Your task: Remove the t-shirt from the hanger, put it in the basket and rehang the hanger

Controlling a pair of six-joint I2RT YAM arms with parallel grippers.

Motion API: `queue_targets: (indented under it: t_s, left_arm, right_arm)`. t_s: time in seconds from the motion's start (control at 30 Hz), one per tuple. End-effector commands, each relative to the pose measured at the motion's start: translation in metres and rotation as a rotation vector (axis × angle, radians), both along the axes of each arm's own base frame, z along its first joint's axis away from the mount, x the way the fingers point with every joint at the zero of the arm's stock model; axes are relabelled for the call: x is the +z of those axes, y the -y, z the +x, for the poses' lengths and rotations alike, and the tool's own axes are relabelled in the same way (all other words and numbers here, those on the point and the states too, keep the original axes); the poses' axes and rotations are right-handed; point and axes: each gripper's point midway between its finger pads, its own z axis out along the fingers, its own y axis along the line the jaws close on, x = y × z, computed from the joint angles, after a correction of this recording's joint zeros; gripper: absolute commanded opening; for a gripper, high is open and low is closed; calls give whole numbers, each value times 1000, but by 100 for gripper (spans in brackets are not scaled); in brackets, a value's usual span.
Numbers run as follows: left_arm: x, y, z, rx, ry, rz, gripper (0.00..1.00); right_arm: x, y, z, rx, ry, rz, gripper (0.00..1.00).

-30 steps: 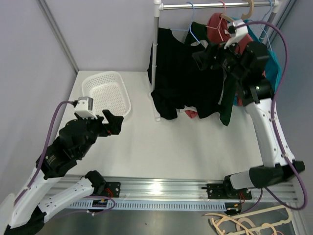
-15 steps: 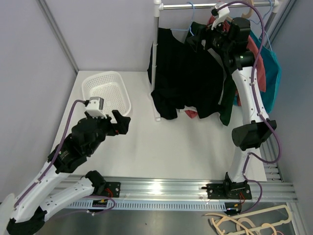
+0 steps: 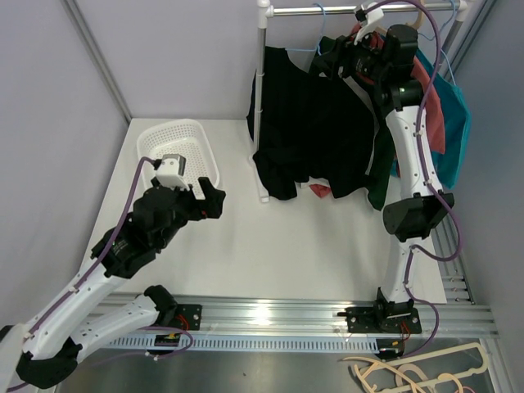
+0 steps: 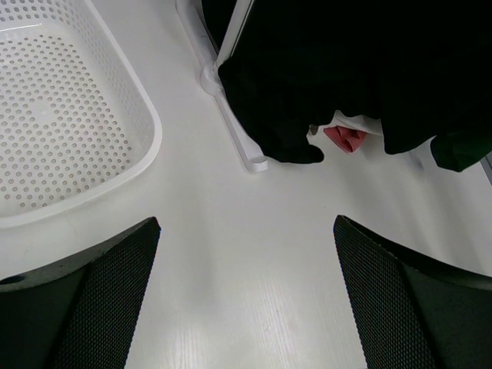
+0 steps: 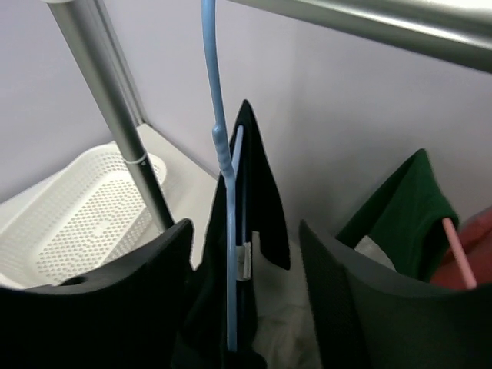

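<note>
A black t-shirt [image 3: 303, 139] hangs on a blue hanger [image 3: 321, 37] from the rail [image 3: 360, 8]. My right gripper [image 3: 332, 59] is raised to the hanger's neck and is open. In the right wrist view its jaws [image 5: 244, 231] stand either side of the blue hanger [image 5: 227, 169] and the shirt's collar [image 5: 261, 200], not closed on them. My left gripper [image 3: 205, 196] is open and empty, well above the table beside the basket. In the left wrist view [image 4: 246, 223] the shirt's hem [image 4: 346, 69] hangs ahead.
A white perforated basket [image 3: 176, 155] sits at the back left, its rim [image 4: 151, 123] close to my left fingers. The rack's upright pole [image 3: 262, 82] stands by the shirt. Green [image 3: 378, 176], red [image 3: 426, 90] and teal [image 3: 454, 123] garments hang further right. Loose hangers [image 3: 409, 372] lie below the table edge.
My right arm has swung forward and left, bringing its open jaws around the blue hanger's neck. My left arm has moved forward and right.
</note>
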Motion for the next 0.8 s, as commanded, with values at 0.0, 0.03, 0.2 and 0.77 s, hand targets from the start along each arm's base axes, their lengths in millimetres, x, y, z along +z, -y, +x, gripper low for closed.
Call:
queue_targets:
  t_s: [0.0, 0.03, 0.2, 0.77]
  left_arm:
    - [27, 0, 2, -3, 67, -35, 100]
    - [25, 0, 2, -2, 64, -30, 100]
    - [21, 1, 5, 5, 49, -15, 99]
    - [13, 3, 7, 8, 26, -1, 99]
  right_arm:
    - [17, -7, -4, 54, 45, 30, 59]
    - [15, -8, -4, 60, 43, 30, 55]
    - [10, -12, -3, 80, 6, 58, 50]
    - [60, -12, -15, -9, 120, 114, 0]
